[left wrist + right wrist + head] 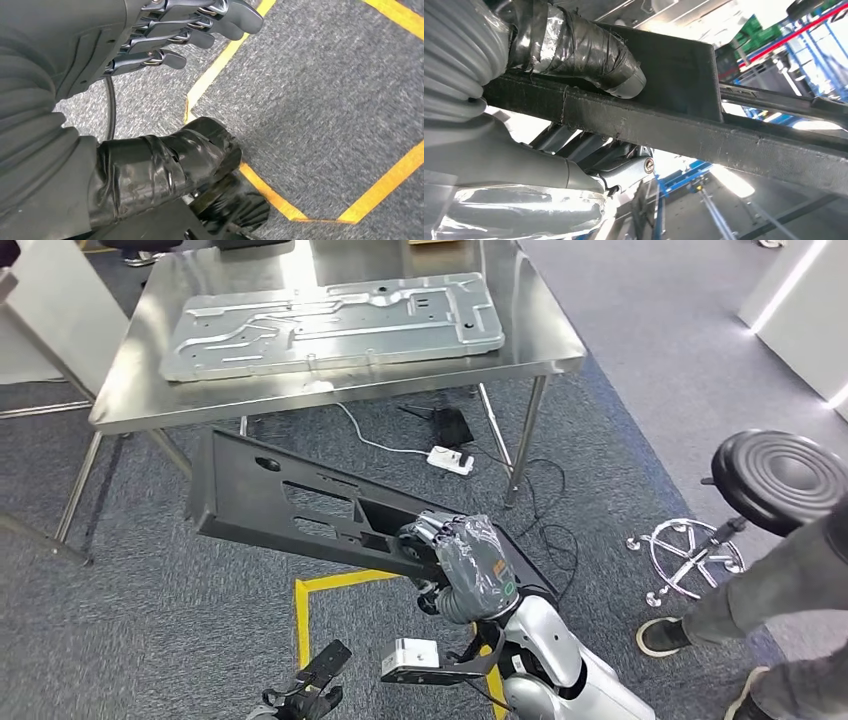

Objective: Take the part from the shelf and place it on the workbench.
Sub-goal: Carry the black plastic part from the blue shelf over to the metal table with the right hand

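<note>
A long black plastic part (290,502) with cut-outs hangs in the air in front of the steel workbench (330,390), below its front edge. My right hand (462,558) grips it near its right end; in the right wrist view the taped thumb (589,52) lies over the part's black rail (704,135) and the fingers close under it. My left hand (305,695) hangs low at the bottom of the head view. In the left wrist view its fingers (170,30) are apart over the carpet and hold nothing.
A large stamped metal panel (330,322) covers much of the workbench top. Under the bench lie a white power strip (449,459) and cables. A black stool (775,480) and a person's legs (770,610) stand at the right. Yellow tape (310,615) marks the carpet.
</note>
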Robot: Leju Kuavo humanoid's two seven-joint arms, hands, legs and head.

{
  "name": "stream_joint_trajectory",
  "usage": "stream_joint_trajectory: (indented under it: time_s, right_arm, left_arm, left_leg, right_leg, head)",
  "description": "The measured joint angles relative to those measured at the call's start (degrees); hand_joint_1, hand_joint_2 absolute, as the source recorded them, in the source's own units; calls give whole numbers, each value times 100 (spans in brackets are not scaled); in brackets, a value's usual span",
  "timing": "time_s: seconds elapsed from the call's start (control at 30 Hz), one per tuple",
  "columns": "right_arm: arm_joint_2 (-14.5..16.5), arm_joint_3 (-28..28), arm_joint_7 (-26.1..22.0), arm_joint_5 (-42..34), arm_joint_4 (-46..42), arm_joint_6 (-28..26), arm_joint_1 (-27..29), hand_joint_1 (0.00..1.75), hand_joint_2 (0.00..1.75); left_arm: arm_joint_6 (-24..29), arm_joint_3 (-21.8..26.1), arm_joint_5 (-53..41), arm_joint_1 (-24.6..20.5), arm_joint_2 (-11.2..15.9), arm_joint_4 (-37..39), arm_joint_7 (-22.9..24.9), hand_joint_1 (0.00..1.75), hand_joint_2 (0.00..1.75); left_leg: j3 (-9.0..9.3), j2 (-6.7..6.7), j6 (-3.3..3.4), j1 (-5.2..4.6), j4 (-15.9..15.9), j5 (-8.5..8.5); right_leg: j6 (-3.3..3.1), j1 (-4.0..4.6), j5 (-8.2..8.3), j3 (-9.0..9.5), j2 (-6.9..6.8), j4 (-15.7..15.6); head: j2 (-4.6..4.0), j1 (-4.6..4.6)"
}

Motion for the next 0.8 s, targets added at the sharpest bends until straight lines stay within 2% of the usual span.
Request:
stream_joint_trajectory:
  time_s: [0.03, 0.1, 0.17, 0.23, 0.27, 0.3, 0.37, 0.4, 0.43, 0.5, 0.57, 0.63, 0.7, 0.73, 0.8]
  right_arm:
    - [-1, 0, 1, 0, -1, 0, -4, 175, 175]
    - [-3, 0, 1, 1, -5, -5, -10, 175, 175]
    - [-5, -4, -4, 2, -23, -25, -14, 175, 175]
    - [-8, -13, -21, 11, -54, -57, -23, 175, 175]
    - [-10, -17, -29, 20, -71, -80, -27, 175, 175]
    - [-13, -20, -34, 32, -80, -101, -26, 175, 175]
    - [-26, -23, -31, 58, -91, -126, -2, 175, 175]
    - [-35, -24, -27, 68, -91, -127, 13, 175, 175]
    - [-44, -25, -26, 73, -92, -127, 24, 175, 175]
    - [-52, -27, -27, 76, -93, -127, 28, 175, 175]
    - [-54, -30, -34, 77, -100, -127, 25, 175, 175]
    - [-56, -33, -40, 77, -107, -128, 25, 175, 175]
    - [-58, -35, -41, 77, -111, -129, 24, 175, 175]
    - [-58, -35, -42, 77, -113, -129, 22, 175, 175]
    - [-58, -35, -43, 77, -116, -130, 15, 175, 175]
  left_arm:
    - [-3, 0, -4, -17, -1, 0, -1, 0, 175]
    - [-11, 0, -14, -53, -7, 0, -8, 0, 175]
    - [-22, 0, -20, -59, -11, 0, -19, 0, 175]
    - [-33, 0, -29, -54, -20, 0, -33, 0, 175]
    - [-39, 0, -35, -59, -30, 0, -38, 0, 175]
    - [-48, 0, -44, -68, -43, 0, -44, 0, 175]
    - [-66, 0, -67, -78, -68, 0, -48, 0, 175]
    - [-72, 0, -75, -77, -77, 0, -50, 0, 175]
    - [-75, 0, -80, -76, -83, 0, -51, 0, 175]
    - [-76, 0, -83, -77, -89, 0, -54, 0, 175]
    - [-76, 0, -87, -86, -91, 0, -57, 0, 175]
    - [-77, 0, -91, -93, -92, 0, -57, 0, 175]
    - [-78, 0, -92, -95, -91, 0, -57, 0, 175]
    - [-78, 0, -93, -99, -90, 0, -57, 0, 175]
    - [-83, 0, -93, -105, -90, 0, -56, 0, 175]
  left_leg:
    - [180, 108, 43, -40, -322, 83]
    - [322, 223, 104, -107, -596, 83]
    - [348, 118, 149, -97, -654, 102]
    - [418, 45, 195, -59, -747, 131]
    - [449, 19, 222, -40, -784, 142]
    - [463, -7, 241, -44, -794, 140]
    - [467, -66, 277, -51, -789, 126]
    - [469, -99, 281, -54, -780, 117]
    - [472, -130, 278, -54, -764, 106]
    - [478, -185, 251, -50, -708, 63]
    - [454, -222, 198, -67, -634, 19]
    - [431, -241, 142, -80, -613, 13]
    - [431, -240, 86, -73, -600, -9]
    - [399, -233, 48, -68, -511, -74]
    - [173, -212, -29, -44, -14, -346]
  right_leg:
    - [15, 18, -16, 18, -53, -6]
    - [62, 44, -35, 50, -144, -35]
    - [124, 58, -53, 92, -210, -77]
    - [179, 51, -162, 74, -71, 38]
    - [194, 45, -287, -27, 56, 257]
    - [197, 38, -440, -185, 181, 577]
    - [198, 40, -664, -576, 284, 1248]
    - [198, 39, -639, -687, 295, 1381]
    - [196, 36, -509, -702, 299, 1313]
    - [179, 26, -89, -466, 310, 675]
    - [145, 33, 136, -230, 329, 121]
    - [100, 56, 141, -186, 338, 7]
    - [45, 42, 159, -174, 335, -11]
    - [19, 26, 165, -160, 333, -26]
    - [-19, 2, 165, -135, 323, -43]
  head:
    - [0, 0]
    - [0, 4]
    - [0, 8]
    - [0, 14]
    - [0, 21]
    - [0, 25]
    - [0, 33]
    - [0, 33]
    - [0, 33]
    - [0, 33]
    - [0, 31]
    - [0, 29]
    - [0, 30]
    - [0, 16]
    - [0, -17]
